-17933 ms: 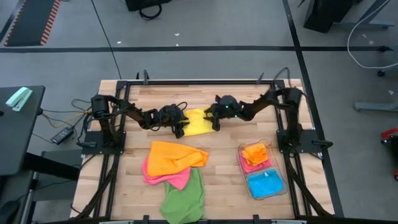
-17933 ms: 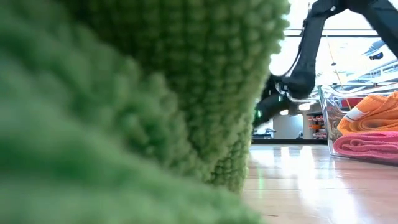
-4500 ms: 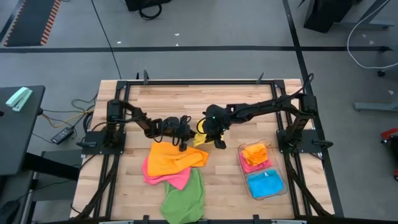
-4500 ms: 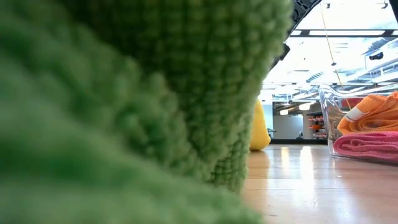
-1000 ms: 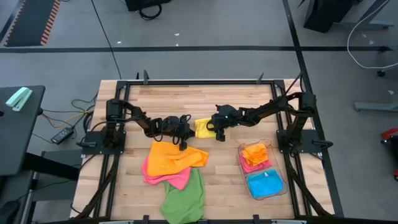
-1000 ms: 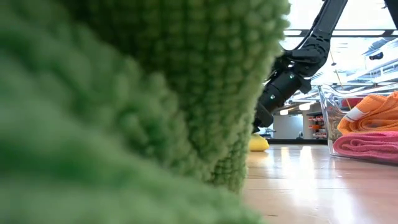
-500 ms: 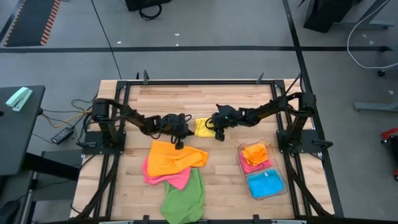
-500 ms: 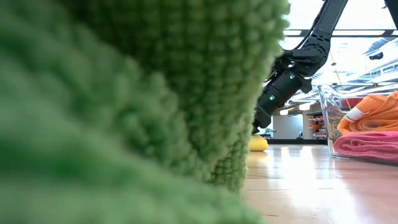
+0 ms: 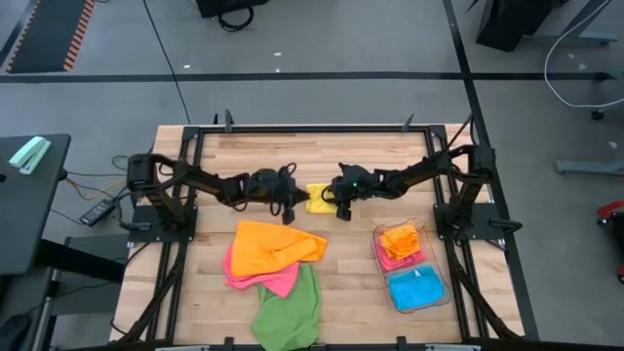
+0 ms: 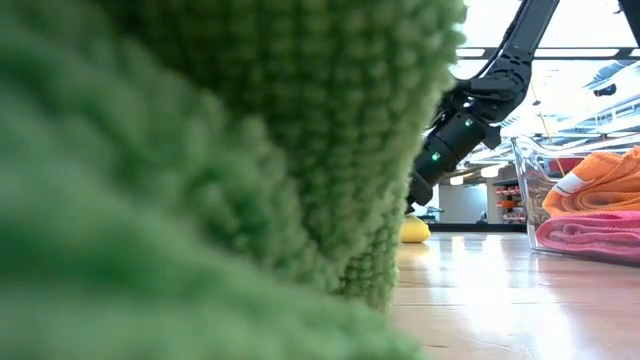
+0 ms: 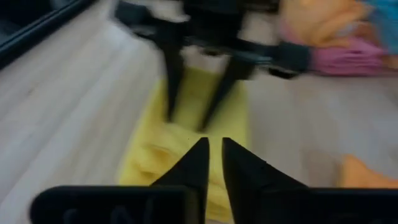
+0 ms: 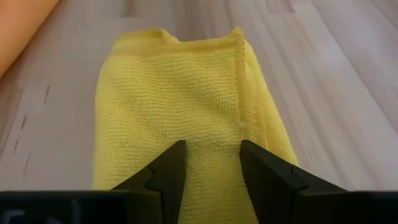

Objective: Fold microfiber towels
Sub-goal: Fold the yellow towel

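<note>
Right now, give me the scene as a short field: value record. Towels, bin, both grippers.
yellow towel: folded small, flat on the table between the two grippers
left gripper: at the yellow towel's left edge, fingers nearly together with a thin gap, nothing seen between them
right gripper: fingers apart, tips down on the yellow towel
loose pile: orange towel over pink towel, green towel nearest the front edge
clear bin: right side of table, holds folded orange, pink and blue towels
</note>
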Action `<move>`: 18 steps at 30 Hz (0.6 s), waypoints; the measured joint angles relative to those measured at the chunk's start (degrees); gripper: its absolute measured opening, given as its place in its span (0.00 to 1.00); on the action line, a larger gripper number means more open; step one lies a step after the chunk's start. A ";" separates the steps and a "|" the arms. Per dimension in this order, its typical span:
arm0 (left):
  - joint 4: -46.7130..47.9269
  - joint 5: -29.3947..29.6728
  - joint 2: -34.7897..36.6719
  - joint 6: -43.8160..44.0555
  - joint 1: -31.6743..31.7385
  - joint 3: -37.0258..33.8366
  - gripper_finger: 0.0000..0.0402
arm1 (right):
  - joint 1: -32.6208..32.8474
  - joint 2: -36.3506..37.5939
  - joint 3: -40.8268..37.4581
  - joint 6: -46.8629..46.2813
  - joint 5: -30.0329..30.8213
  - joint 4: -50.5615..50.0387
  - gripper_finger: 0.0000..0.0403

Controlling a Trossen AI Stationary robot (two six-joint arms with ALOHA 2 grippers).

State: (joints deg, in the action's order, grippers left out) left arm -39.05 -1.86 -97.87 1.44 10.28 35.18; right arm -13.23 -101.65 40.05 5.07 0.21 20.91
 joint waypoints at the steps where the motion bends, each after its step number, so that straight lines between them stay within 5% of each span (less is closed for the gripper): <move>1: 0.08 0.72 -0.93 0.72 0.30 0.70 0.16 | 0.21 0.00 0.02 0.35 0.00 0.09 0.40; 12: 4.05 1.80 -13.53 2.12 1.43 12.41 0.65 | 0.76 0.00 0.02 0.92 0.85 0.59 0.40; 18: 7.63 6.89 -15.56 -1.97 3.09 14.57 0.79 | 0.76 0.00 0.02 0.93 0.85 0.61 0.40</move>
State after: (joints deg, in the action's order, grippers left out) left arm -31.41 5.02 -113.44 -0.53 13.37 49.74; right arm -12.47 -101.65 40.07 6.00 1.06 21.52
